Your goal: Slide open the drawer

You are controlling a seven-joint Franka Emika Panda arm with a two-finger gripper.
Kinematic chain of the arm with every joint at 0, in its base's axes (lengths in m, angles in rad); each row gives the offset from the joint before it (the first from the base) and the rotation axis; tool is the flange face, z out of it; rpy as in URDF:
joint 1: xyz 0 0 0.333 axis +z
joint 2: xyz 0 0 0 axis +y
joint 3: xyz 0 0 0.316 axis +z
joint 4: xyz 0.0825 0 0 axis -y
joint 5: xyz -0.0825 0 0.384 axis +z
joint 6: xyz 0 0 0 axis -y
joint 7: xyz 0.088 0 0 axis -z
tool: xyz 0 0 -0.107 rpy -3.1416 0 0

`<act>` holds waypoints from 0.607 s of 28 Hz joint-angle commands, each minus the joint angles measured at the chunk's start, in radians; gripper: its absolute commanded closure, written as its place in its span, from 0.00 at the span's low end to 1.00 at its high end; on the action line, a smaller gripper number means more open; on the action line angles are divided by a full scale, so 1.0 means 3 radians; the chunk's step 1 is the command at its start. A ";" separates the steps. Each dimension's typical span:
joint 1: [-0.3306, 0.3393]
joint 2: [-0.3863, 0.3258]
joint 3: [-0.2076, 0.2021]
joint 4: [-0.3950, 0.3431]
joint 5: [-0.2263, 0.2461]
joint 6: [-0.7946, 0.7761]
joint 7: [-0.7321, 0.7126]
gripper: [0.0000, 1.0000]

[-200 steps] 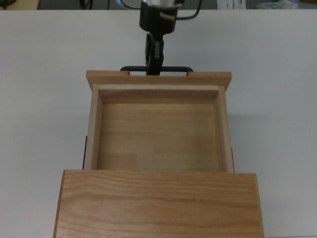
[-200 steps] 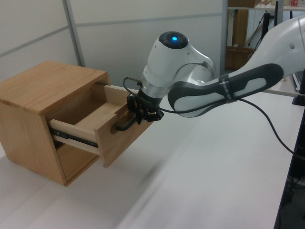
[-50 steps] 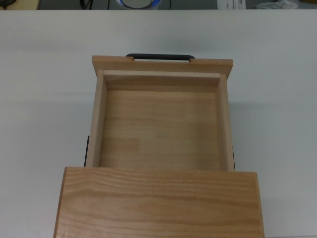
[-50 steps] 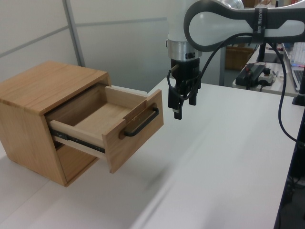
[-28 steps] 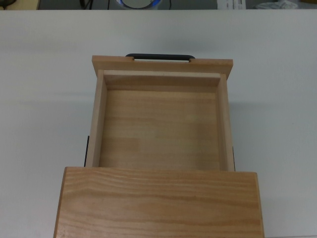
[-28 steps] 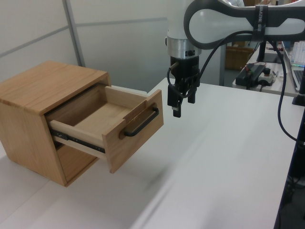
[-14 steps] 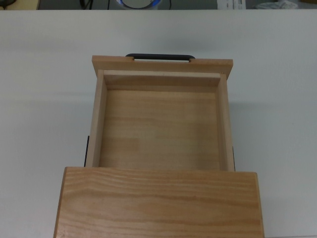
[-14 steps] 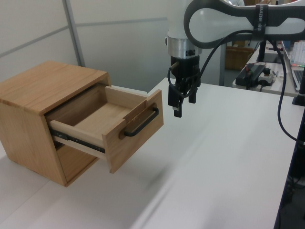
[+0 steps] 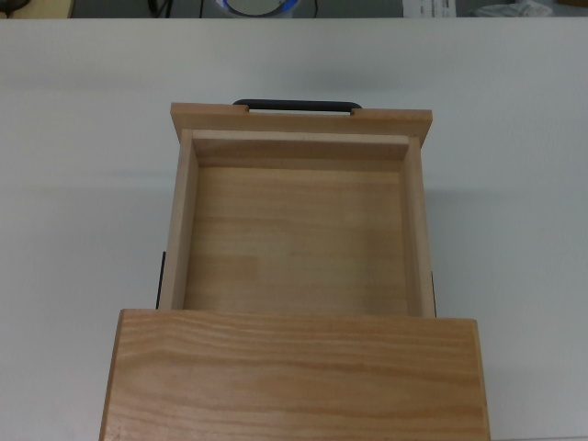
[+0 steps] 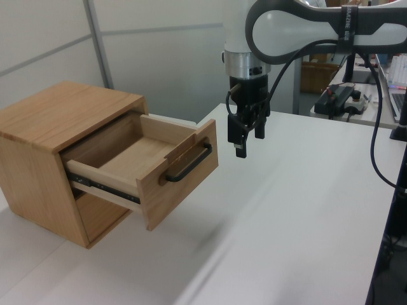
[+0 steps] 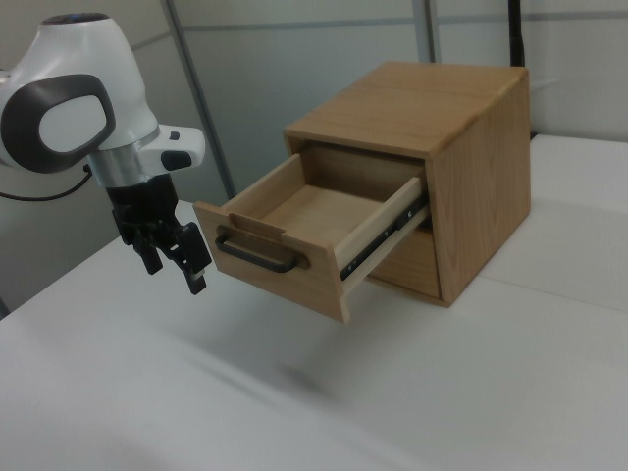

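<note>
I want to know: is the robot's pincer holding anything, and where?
Nothing. The pincer hangs open in the air, apart from the drawer and its handle.

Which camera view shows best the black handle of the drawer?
The right view: the handle shows along its whole length on the drawer front. The left view shows it foreshortened; the top view shows only its upper edge.

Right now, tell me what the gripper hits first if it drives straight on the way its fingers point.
The gripper points down, clear of the drawer and its handle. It would probably meet only the white table.
</note>
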 commanded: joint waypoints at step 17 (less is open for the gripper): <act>0.0006 0.0091 0.0005 0.0163 0.0040 -0.0157 -0.0107 0.00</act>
